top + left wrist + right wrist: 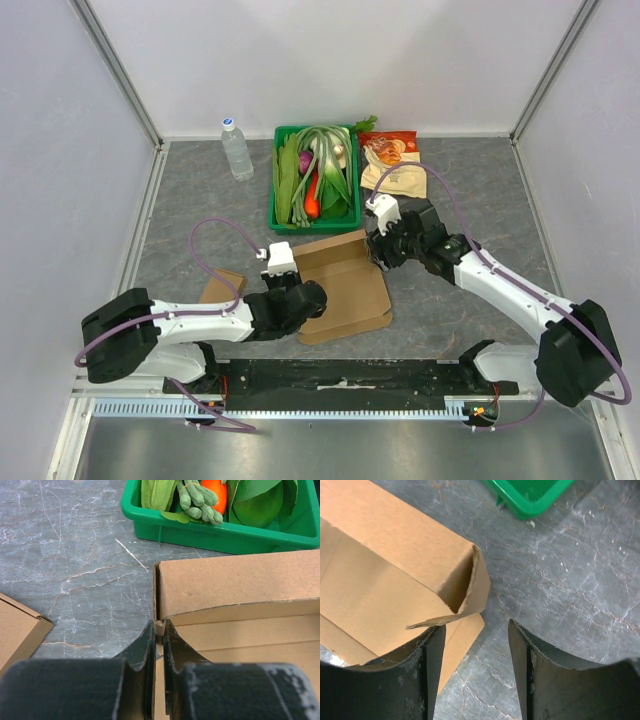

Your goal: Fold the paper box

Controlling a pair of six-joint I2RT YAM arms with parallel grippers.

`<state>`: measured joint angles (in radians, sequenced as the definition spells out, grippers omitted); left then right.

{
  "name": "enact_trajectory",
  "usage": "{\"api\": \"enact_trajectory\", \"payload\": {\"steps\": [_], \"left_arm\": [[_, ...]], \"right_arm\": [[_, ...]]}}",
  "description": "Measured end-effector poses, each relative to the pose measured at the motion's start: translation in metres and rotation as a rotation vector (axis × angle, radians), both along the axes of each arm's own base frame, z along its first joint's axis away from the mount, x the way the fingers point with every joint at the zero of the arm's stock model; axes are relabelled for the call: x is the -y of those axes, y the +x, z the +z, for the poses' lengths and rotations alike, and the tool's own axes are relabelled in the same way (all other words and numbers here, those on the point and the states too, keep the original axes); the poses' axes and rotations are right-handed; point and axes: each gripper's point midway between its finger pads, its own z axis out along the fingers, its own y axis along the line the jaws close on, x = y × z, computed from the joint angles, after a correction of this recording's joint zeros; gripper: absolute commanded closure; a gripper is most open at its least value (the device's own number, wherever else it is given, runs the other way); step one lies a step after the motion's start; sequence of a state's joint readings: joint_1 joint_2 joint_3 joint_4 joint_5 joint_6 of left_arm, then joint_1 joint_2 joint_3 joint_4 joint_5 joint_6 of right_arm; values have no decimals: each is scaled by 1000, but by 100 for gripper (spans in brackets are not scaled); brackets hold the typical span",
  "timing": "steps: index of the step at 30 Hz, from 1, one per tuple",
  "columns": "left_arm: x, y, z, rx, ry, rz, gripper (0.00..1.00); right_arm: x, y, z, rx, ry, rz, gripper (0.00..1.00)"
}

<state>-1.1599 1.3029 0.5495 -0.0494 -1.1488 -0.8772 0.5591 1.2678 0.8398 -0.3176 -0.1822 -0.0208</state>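
Note:
A brown cardboard box [340, 282] lies partly folded in the middle of the table, its far wall raised. My left gripper [300, 290] is at the box's left edge and is shut on the left side flap [159, 630], which stands between the jaws. The raised far wall [235, 582] shows ahead of it. My right gripper [383, 250] is open at the box's right end. The folded corner flap [472, 587] lies just ahead of its left finger [432, 650]; the right finger [520, 655] is over bare table.
A green crate [315, 176] of vegetables stands just behind the box, also in the left wrist view [225, 530]. A water bottle [236, 148] stands to its left and snack packets [392, 162] to its right. A second flat cardboard piece [222, 288] lies left of my left gripper.

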Motion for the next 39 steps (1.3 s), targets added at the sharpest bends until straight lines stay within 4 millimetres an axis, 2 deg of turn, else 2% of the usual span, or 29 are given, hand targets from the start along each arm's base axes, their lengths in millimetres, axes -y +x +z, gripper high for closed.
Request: {"api": "enact_trajectory", "payload": {"steps": [3, 7, 9, 13, 16, 20, 24, 25, 26, 29, 33, 35, 36, 38, 39], "left_arm": [[0, 0, 0, 0, 0, 0, 98], [0, 0, 0, -1, 3, -2, 98], [0, 0, 0, -2, 4, -3, 98], [1, 0, 0, -4, 4, -7, 98], [2, 0, 0, -2, 1, -8, 98], [0, 1, 0, -3, 10, -7, 98], [1, 1, 0, 0, 13, -11, 98], [1, 1, 1, 1, 12, -11, 98], [1, 1, 1, 2, 11, -12, 98], [3, 2, 2, 7, -1, -13, 98], [2, 2, 1, 8, -1, -13, 98], [2, 2, 0, 6, 0, -14, 98], [2, 1, 0, 6, 1, -14, 98], [2, 2, 0, 7, -2, -14, 98], [3, 2, 0, 7, -3, -15, 98]], "right_arm": [[-8, 2, 10, 33, 40, 30, 36], [-15, 1, 13, 53, 80, 53, 35], [-17, 0, 12, 73, 97, 55, 40], [-21, 4, 12, 123, 118, 49, 58], [-26, 7, 10, 175, 137, 48, 66], [-28, 8, 4, 229, 159, 30, 64], [-32, 16, 3, 291, 184, -2, 57], [-33, 19, 2, 300, 185, -10, 50], [-34, 23, 2, 317, 189, -19, 48], [-37, 32, -1, 350, 187, -38, 50], [-37, 40, -3, 380, 170, -53, 61], [-37, 44, -3, 398, 166, -61, 61], [-37, 46, -2, 406, 168, -62, 55], [-38, 47, -3, 413, 169, -59, 51], [-40, 46, -4, 409, 172, -49, 46]]}}
